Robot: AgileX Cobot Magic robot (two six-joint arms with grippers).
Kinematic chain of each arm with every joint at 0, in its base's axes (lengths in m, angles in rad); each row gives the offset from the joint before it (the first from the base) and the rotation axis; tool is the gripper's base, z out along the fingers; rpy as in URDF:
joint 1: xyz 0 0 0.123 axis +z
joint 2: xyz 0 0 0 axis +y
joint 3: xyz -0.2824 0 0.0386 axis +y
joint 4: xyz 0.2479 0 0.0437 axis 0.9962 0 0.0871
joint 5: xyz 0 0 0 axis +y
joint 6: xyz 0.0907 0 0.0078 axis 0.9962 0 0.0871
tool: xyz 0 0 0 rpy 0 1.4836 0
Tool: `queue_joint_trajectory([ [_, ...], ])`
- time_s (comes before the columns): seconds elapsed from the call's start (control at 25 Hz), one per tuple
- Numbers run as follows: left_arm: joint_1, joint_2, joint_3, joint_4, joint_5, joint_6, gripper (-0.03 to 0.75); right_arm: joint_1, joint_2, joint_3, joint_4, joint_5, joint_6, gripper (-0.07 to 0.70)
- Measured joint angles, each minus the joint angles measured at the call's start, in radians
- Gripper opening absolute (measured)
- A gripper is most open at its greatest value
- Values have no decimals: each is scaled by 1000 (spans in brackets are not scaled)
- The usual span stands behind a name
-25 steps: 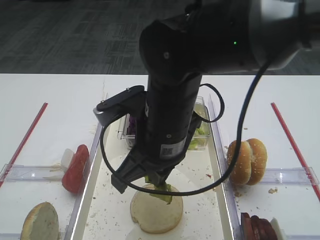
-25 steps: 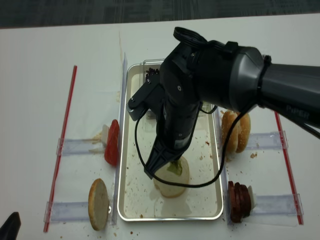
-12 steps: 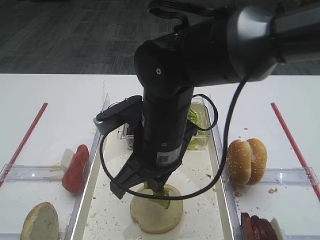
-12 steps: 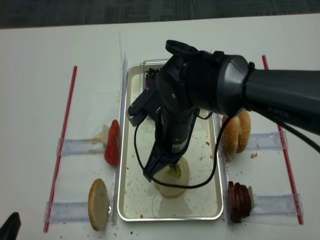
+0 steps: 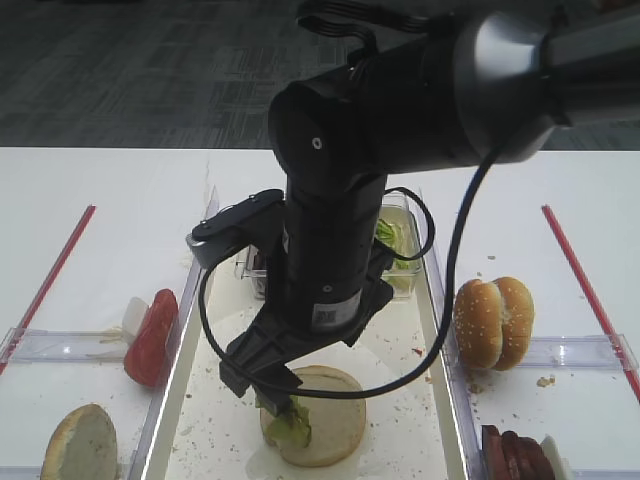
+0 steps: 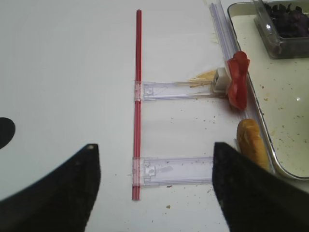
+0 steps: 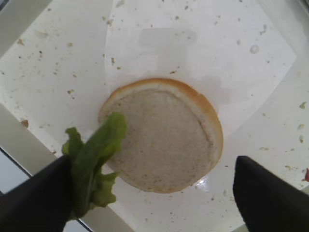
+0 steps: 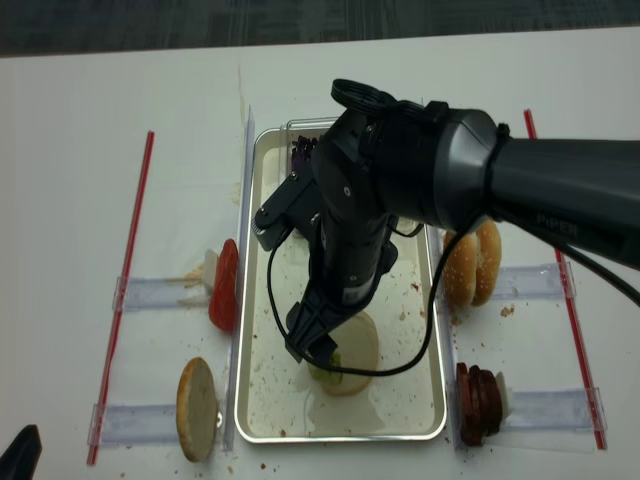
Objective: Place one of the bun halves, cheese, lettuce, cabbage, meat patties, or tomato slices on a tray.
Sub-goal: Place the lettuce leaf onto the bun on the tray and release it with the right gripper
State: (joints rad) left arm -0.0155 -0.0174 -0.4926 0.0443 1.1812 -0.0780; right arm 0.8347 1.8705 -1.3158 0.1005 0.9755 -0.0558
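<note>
While your right gripper point(image 7: 149, 193) hangs with jaws spread wide over the long off-white rimmed tray point(image 5: 432, 330), the crinkled light-green lettuce strip point(image 7: 94, 159) clings to its left finger, overlapping the edge of the pale cut-face-up bun half point(image 7: 164, 137) lying on the tray. Your left gripper point(image 6: 154, 186) stands open over the white table point(image 6: 67, 72).

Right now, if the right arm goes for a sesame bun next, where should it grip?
Probably from above: the sesame bun halves stand on edge right of the tray, so close the right gripper across one half's flat faces at its top edge.
</note>
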Motion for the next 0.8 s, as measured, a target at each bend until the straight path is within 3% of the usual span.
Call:
queue_joint_trajectory([
  [0.32, 0, 0, 0, 0, 0, 0, 488, 0, 0, 0, -37, 0, 0, 617],
  [0.8, 0, 0, 0, 0, 0, 0, 488, 0, 0, 0, -41, 0, 0, 613],
])
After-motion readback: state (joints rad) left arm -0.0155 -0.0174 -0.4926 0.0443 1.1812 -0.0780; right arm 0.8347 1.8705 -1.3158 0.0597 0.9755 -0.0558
